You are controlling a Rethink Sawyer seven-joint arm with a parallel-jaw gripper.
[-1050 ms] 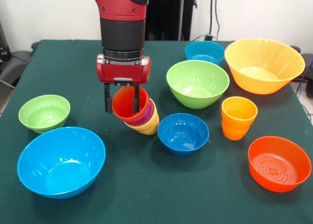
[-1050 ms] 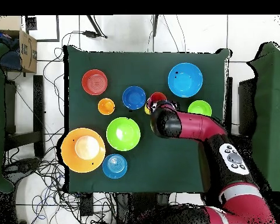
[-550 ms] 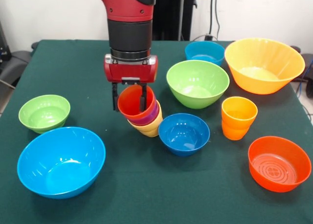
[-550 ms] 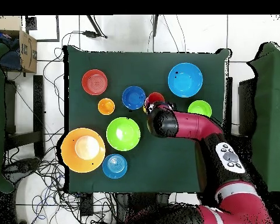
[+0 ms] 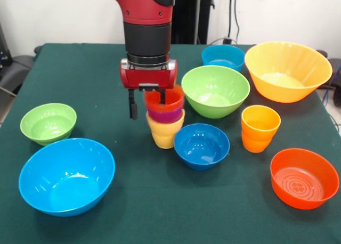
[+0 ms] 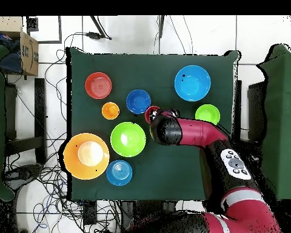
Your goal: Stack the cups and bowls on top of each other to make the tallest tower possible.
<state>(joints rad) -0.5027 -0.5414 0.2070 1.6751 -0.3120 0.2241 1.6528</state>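
A tower of three nested cups stands near the table's middle: yellow cup [image 5: 164,133] at the bottom, purple cup [image 5: 165,115] in it, red-orange cup [image 5: 164,99] on top. It looks almost upright. My gripper [image 5: 147,103] is open and straddles the red-orange cup's left wall, one finger inside the cup and the other outside, apart from it. A dark blue bowl [image 5: 201,145] sits just right of the stack. In the overhead view the arm [image 6: 172,130] covers the gripper, and only the red-orange cup [image 6: 151,113] shows.
Around the stack lie a small green bowl [image 5: 48,122], a large light blue bowl [image 5: 66,176], a green bowl [image 5: 215,90], a blue bowl [image 5: 222,56], a big orange-yellow bowl [image 5: 287,71], an orange-red bowl [image 5: 304,177] and an orange cup [image 5: 260,128].
In the front view the gripper has moved right and slightly away. The cup stack went with it and has swung from leaning over to nearly upright.
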